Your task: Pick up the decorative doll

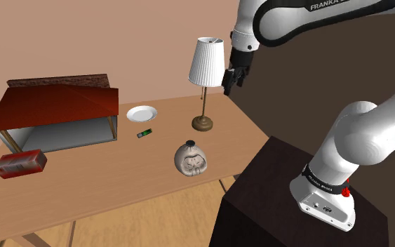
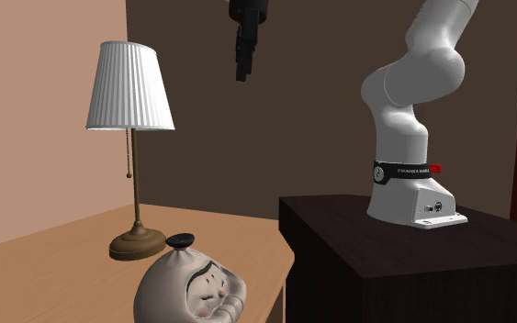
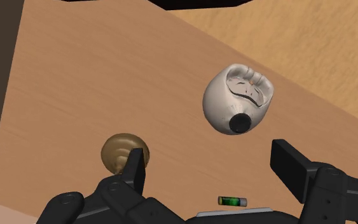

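Note:
The decorative doll (image 1: 191, 159) is a round, pale grey-beige figure with a painted face and a small black topknot. It stands on the wooden table (image 1: 104, 179) near the front edge, in front of the lamp. From the second exterior view the doll (image 2: 192, 284) sits low beside the lamp's foot. My black gripper (image 1: 232, 76) hangs high above the table's far right corner, next to the lampshade, well above the doll. The wrist view looks down on the doll (image 3: 238, 98) ahead of the gripper (image 3: 212, 165), whose fingers stand apart with nothing between them.
A table lamp (image 1: 206, 63) with a white shade and brass base (image 3: 125, 151) stands close beside the gripper. A white plate (image 1: 142, 113), a small green cylinder (image 1: 144, 134), a red-roofed model house (image 1: 55, 105) and a red box (image 1: 20, 163) lie further along the shoulder view's left.

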Controlling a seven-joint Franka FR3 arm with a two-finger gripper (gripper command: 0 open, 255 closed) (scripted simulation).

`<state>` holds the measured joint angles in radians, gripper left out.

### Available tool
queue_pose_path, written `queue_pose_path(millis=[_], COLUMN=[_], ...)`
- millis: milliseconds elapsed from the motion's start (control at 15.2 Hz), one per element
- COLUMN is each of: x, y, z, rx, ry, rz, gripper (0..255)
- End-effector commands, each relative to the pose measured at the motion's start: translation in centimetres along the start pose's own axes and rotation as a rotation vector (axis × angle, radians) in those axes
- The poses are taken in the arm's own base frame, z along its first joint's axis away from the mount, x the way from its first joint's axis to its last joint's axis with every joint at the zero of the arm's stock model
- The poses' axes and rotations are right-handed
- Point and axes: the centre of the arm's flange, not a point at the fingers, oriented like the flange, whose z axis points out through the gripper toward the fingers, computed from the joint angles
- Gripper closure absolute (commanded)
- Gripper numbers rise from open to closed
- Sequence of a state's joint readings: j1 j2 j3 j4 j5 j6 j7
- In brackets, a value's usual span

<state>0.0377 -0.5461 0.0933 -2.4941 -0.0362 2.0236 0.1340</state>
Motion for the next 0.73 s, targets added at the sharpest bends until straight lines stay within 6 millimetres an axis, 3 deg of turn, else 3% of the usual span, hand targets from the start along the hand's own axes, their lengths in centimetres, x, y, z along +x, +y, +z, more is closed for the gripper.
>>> queue_pose_path(millis=[0, 660], x=[1.1, 6.1], y=[-1.0, -5.1], z=[2.3, 13.9], rx=[0.011, 0.06], ry=[-0.009, -0.062], rz=[0.002, 0.009], gripper=[0, 0])
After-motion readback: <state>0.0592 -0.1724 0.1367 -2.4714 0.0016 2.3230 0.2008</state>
